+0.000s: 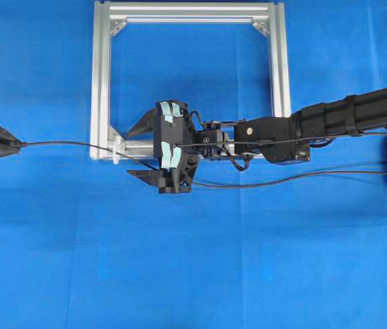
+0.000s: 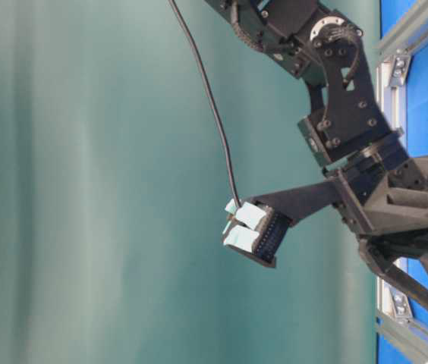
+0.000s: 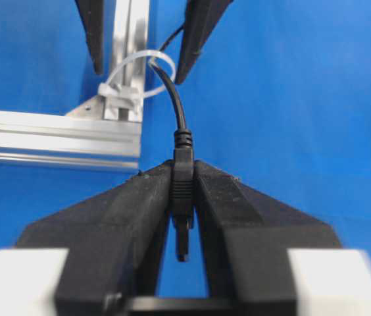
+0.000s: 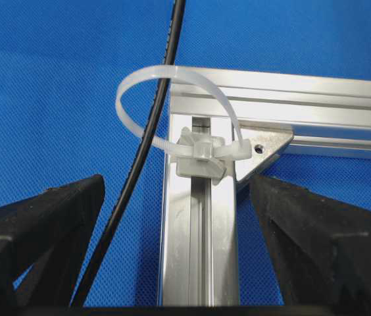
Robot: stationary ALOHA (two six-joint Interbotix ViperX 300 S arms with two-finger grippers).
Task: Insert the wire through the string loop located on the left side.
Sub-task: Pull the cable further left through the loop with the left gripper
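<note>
Wire (image 4: 147,118) already ran through the loop (image 4: 172,99) at the frame's (image 1: 101,82) left corner, my left gripper (image 3: 184,197) seemingly easing off its plug, right gripper (image 1: 144,151) wide and empty, ready to retreat.

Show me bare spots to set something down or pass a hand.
Free: the blue cloth below the wire, and the patch inside the frame above the right gripper. Crowded: the frame's lower-left corner, with the loop, wire and both grippers.

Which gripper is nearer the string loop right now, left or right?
Right. The right gripper hangs open just beside the string loop, fingers straddling the frame corner. The left gripper sits at the picture's left edge, holding the wire.
</note>
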